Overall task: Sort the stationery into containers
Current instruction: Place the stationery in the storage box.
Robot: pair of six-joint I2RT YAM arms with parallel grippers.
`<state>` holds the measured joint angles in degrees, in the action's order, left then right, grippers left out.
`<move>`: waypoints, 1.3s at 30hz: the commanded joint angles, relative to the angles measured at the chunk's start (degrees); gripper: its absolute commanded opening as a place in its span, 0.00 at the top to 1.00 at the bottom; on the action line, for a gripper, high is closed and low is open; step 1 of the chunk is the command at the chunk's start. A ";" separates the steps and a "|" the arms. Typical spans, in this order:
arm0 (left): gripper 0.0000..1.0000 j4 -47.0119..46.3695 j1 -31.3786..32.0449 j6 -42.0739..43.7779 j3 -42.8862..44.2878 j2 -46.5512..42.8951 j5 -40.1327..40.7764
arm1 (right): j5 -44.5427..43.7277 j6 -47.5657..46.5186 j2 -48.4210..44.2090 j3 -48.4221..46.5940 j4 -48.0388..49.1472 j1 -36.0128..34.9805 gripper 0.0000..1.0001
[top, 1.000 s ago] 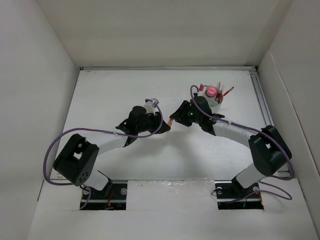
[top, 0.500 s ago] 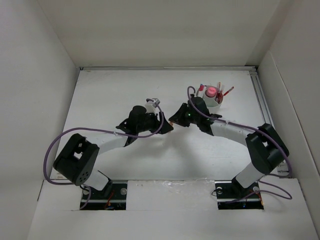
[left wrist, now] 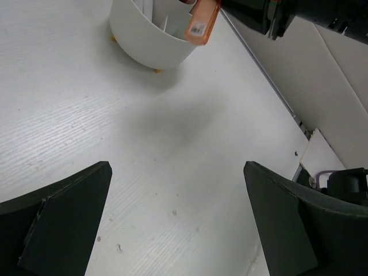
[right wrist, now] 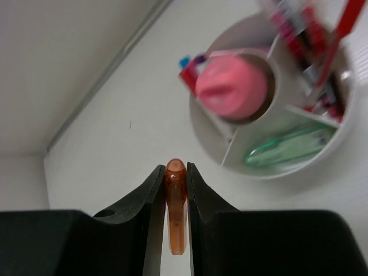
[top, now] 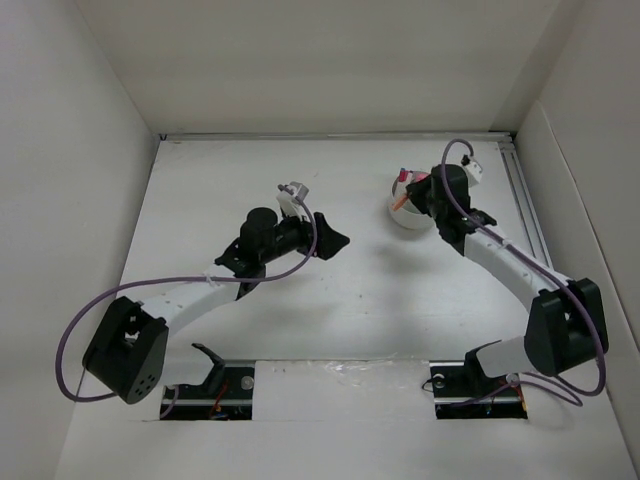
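Right gripper (right wrist: 174,168) has swung to the tub (left wrist: 144,34), clamping the orange piece (right wrist: 176,213).

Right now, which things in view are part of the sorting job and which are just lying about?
Job:
- orange piece, pinched in the right fingers
- white divided tub
- green piece and red pens inside it

Not job:
- purple cables
- rail along the table's right edge
- left fingers, open and empty
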<state>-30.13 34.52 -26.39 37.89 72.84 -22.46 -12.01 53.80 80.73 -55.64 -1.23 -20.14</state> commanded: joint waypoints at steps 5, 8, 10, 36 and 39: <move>0.00 -3.26 0.02 0.64 -2.47 -1.56 -1.35 | -27.35 -0.71 -0.32 -5.62 -5.17 2.12 0.96; 0.00 -3.27 0.02 0.64 -3.00 -2.88 -1.36 | -29.64 -0.71 3.71 -8.34 -7.11 2.65 0.96; 0.00 -3.27 0.02 0.64 -3.52 -4.28 -1.36 | -32.09 -0.11 5.57 -9.57 -7.73 2.04 0.96; 0.00 -1.60 0.02 0.11 -4.58 -7.45 2.33 | -44.77 5.08 16.92 -16.43 -16.51 -3.41 0.84; 0.00 -1.60 0.02 0.11 -4.58 -7.45 2.33 | -44.77 5.61 16.40 -16.43 -16.52 -4.20 0.73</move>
<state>-30.41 34.52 -26.20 34.09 66.96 -20.32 -54.48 57.67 97.86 -69.71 -16.78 -23.18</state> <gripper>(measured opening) 0.997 0.252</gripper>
